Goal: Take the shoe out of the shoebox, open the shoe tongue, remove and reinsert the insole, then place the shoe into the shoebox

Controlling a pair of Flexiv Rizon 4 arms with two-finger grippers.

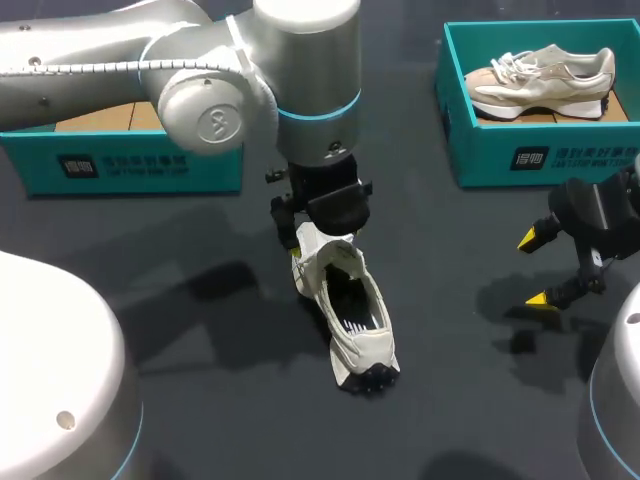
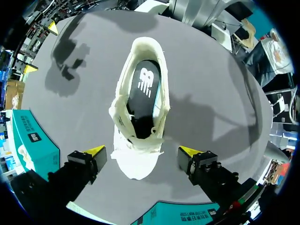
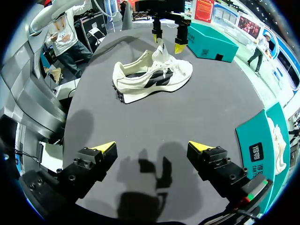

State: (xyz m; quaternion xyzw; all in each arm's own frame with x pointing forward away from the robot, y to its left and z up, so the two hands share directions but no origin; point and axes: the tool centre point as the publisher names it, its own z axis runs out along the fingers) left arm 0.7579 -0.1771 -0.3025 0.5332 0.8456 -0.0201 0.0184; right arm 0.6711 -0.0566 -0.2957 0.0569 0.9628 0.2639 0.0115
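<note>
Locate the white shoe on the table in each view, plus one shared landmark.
Head view: white shoe mid-table, under the left gripper.
Left wrist view: white shoe between and ahead of its own open fingers.
Right wrist view: white shoe far ahead of the right gripper, under the left gripper.
Shared landmark: teal shoebox holding a beige shoe.

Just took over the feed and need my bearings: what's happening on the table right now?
The left hand hangs open over the toe end of the white shoe, which lies out on the table with its insole in. The right hand sits open and empty off to the side. A beige shoe rests in the box.
</note>
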